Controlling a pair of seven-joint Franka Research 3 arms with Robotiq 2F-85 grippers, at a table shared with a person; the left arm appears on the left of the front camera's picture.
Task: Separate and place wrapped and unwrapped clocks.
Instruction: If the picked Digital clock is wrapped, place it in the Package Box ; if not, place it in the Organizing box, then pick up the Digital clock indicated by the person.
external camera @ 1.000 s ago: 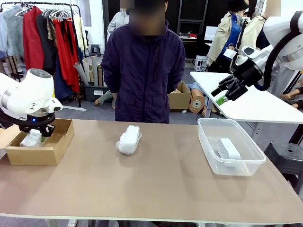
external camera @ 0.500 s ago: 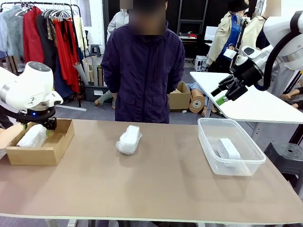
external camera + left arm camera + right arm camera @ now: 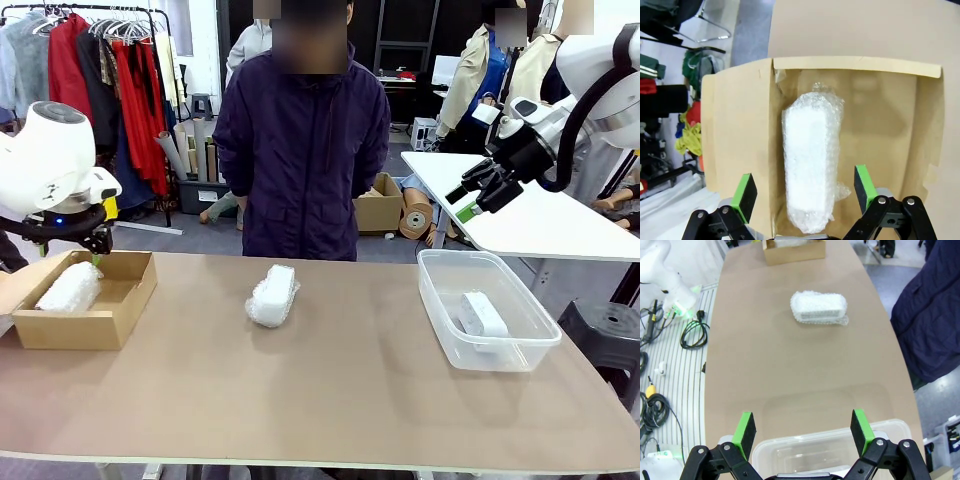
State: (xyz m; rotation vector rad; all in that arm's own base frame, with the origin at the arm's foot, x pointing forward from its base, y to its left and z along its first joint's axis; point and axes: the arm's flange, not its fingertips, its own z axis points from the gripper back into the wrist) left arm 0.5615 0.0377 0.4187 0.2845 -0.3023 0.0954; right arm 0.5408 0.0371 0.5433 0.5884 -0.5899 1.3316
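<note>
Front view: brown table (image 3: pixel 330 400) with wrapped clock (image 3: pixel 272 295), clothes rack (image 3: pixel 90 70) behind.

I've got a long brown tabletop (image 3: pixel 330 400) on screen, with a shallow brown cardboard box (image 3: pixel 75 330) at its left end and a clear plastic tub (image 3: pixel 505 358) towards the right. A person in a dark purple jacket (image 3: pixel 300 150) stands at the far side, with a rack of red and grey clothes (image 3: pixel 100 70) behind.

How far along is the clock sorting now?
Done: one bubble-wrapped white bundle lies in the shallow brown cardboard box; the bare smooth white block clock sits in the clear plastic tub. In hand: nothing; left hand and right hand are open. Left: the second bubble-wrapped bundle on the table.
</note>
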